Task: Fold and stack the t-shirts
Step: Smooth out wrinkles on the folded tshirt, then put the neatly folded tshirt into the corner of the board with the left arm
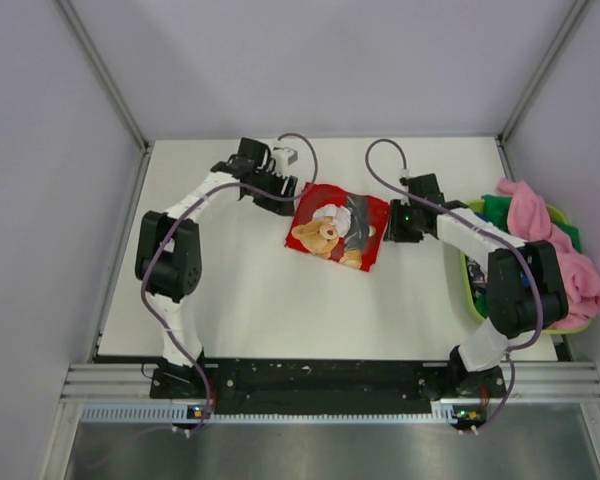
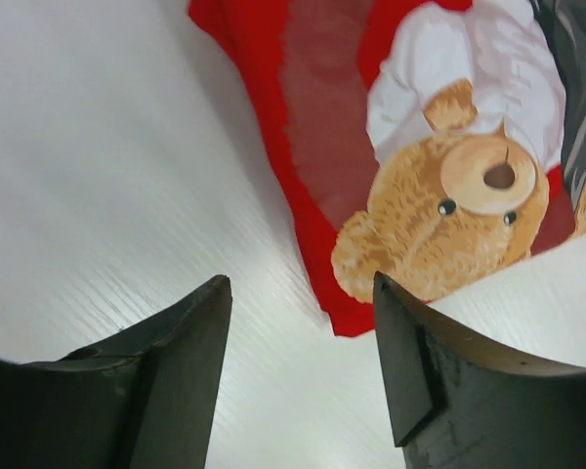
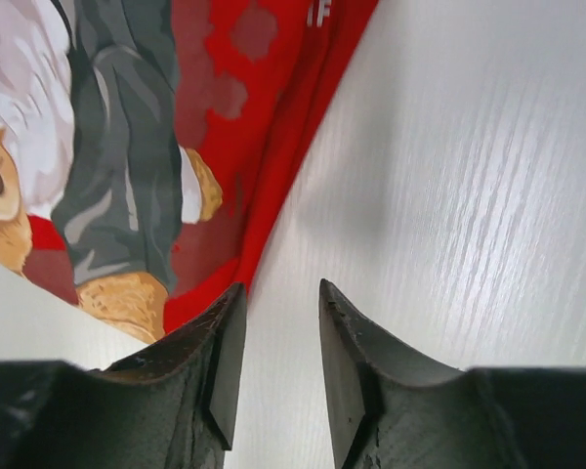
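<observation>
A red t-shirt (image 1: 337,226) with a teddy-bear print lies folded into a small square in the middle of the table. My left gripper (image 1: 285,195) is at its far left corner, open and empty. In the left wrist view the gripper (image 2: 301,293) is over bare table, and the shirt's corner (image 2: 352,313) lies just ahead of it. My right gripper (image 1: 392,225) is at the shirt's right edge. It (image 3: 281,298) is narrowly open with nothing between the jaws, and the shirt's edge (image 3: 264,195) is beside its left finger. A pink t-shirt (image 1: 540,225) and a dark green one (image 1: 495,208) lie in the basket.
A round lime-green basket (image 1: 468,290) stands at the table's right edge, beside my right arm. The pink cloth spills over its far and right rim. Grey walls close in the table at the back and both sides.
</observation>
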### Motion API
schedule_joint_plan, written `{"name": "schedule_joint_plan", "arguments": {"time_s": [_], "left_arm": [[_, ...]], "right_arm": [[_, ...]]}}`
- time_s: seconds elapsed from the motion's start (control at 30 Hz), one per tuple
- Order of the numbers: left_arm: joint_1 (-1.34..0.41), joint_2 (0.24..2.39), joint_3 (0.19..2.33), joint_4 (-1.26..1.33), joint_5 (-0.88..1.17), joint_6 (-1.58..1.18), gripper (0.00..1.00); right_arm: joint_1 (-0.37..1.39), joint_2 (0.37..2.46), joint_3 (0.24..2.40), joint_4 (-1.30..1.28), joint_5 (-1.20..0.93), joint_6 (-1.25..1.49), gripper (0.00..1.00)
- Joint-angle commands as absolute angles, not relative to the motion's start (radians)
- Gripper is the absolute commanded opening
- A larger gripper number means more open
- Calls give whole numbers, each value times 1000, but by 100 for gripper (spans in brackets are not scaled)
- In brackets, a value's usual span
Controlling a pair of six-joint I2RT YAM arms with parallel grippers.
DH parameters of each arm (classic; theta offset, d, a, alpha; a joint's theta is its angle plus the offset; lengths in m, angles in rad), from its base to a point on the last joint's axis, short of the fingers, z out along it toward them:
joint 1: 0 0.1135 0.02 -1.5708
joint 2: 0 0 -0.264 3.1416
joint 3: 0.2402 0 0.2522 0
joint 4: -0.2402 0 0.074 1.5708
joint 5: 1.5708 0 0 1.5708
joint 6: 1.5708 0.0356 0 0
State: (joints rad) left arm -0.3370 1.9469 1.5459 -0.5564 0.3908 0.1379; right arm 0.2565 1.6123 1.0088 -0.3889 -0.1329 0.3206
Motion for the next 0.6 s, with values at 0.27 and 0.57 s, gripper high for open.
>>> {"name": "schedule_joint_plan", "arguments": {"time_s": [0.27, 0.57], "left_arm": [[-319, 2270, 1839, -535, 535, -40, 69], [-362, 2365, 1888, -566, 627, -86, 39]], "right_arm": [[249, 1545, 1057, -406, -51, 268, 76], [247, 1494, 1045, -414, -40, 242, 99]]}}
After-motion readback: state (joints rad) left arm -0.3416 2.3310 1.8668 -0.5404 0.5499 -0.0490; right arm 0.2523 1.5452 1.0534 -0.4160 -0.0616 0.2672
